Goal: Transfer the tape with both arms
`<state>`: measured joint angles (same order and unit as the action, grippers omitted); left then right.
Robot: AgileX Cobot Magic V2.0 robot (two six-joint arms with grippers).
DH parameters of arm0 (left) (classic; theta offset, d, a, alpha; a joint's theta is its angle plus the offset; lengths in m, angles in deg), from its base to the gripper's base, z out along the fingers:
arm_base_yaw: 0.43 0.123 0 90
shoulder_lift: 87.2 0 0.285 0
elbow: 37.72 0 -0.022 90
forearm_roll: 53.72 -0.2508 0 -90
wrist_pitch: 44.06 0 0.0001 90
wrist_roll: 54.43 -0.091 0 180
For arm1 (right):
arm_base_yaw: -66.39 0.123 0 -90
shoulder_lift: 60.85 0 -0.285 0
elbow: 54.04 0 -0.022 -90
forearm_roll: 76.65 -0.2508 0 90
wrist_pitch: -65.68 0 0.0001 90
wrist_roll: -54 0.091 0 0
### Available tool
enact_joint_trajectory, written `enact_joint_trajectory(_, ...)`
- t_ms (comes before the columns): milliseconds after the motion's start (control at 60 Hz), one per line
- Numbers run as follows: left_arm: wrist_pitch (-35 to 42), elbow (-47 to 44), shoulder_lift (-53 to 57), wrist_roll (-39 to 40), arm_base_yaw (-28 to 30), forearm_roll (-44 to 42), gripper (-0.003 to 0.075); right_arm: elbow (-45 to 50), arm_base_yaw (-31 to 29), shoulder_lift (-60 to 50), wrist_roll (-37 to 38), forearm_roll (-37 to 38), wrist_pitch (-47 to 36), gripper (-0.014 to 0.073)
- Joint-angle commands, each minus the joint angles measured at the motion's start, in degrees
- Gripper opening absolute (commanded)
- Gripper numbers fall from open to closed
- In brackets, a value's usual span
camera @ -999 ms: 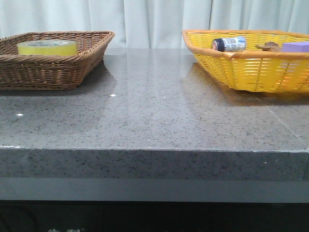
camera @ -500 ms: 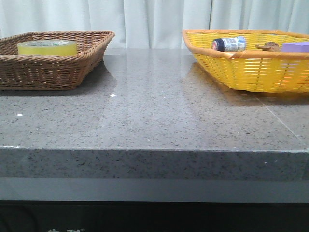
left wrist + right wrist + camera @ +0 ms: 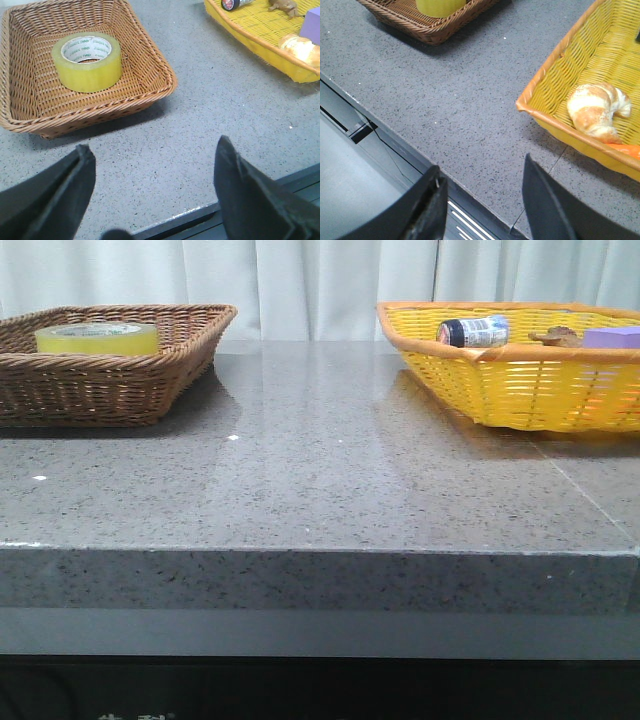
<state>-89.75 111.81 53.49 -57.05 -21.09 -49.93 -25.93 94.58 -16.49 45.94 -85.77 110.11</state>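
While nothing has shifted since 1 s ago, tape [image 3: 87,61] sits untouched in brown basket [image 3: 155,65] at 10 o'clock; both jaws released, transfer unstarted.

Two baskets stand on the table: one brown wicker basket [image 3: 120,380] at the left of the front view and one yellow basket [image 3: 520,385] at the right. There is one tape roll [image 3: 87,61], one bottle [image 3: 474,331], one purple block [image 3: 612,337] and one croissant [image 3: 597,110].
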Motion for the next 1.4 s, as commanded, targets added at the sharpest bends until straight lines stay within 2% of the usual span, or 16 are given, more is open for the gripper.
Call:
enact_joint_trajectory(0,4.9,1.5,-0.5,0.7,-0.3,0.8,0.0489,-1.5,-0.1,0.0,-0.3,0.3,-4.5,0.0359)
enact_joint_trajectory(100,5.0,1.5,-0.5,0.7,-0.3,0.8,0.0426,-1.5,-0.1,0.0,-0.3,0.3,-4.5,0.0243)
enact_joint_trajectory(300,5.1,1.5,-0.5,0.7,-0.3,0.8,0.0159,-1.5,-0.1,0.0,-0.3,0.3,-4.2,-0.0031)
enact_joint_trajectory(350,5.1,1.5,-0.5,0.7,-0.3,0.8,0.0102,-1.5,-0.1,0.0,-0.3,0.3,-4.0,-0.0071)
enact_joint_trajectory(466,5.1,1.5,-0.5,0.7,-0.3,0.8,-0.0015,-1.5,-0.1,0.0,-0.3,0.3,-4.0,-0.0069)
enact_joint_trajectory(1016,4.1,1.1,-0.1,0.7,-0.3,2.2,-0.002,-1.5,-0.1,0.0,-0.3,0.3,-4.0,-0.0069)
enact_joint_trajectory(1133,7.1,-2.1,3.1,0.7,0.9,0.0,-0.002,-1.5,-0.1,0.0,-0.3,0.2,-4.0,-0.0069)
enact_joint_trajectory(1382,18.4,-18.5,18.1,0.7,10.1,-1.4,-0.002,-1.5,-0.1,0.0,-0.3,0.1,-4.0,-0.0069)
